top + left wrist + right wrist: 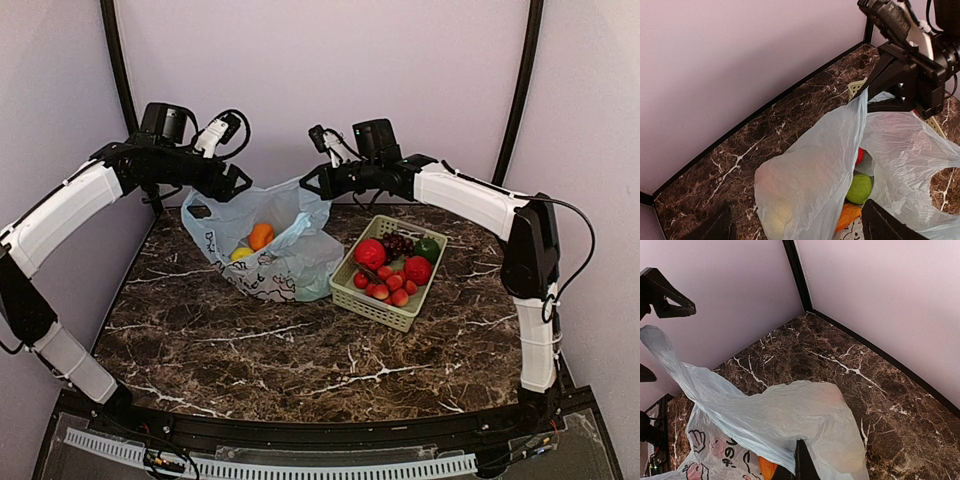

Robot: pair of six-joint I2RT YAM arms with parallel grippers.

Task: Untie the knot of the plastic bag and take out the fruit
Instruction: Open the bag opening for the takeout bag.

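One side of the bag (290, 265) is pinched tight by the right gripper (308, 182); the left gripper (240, 186) is splayed wide at the other side. The bag is held open, left of the basket (385, 312), with fruit (261, 236) sat inside.

Lab enclosure: plain walls (320, 80), marbled table (300, 360).
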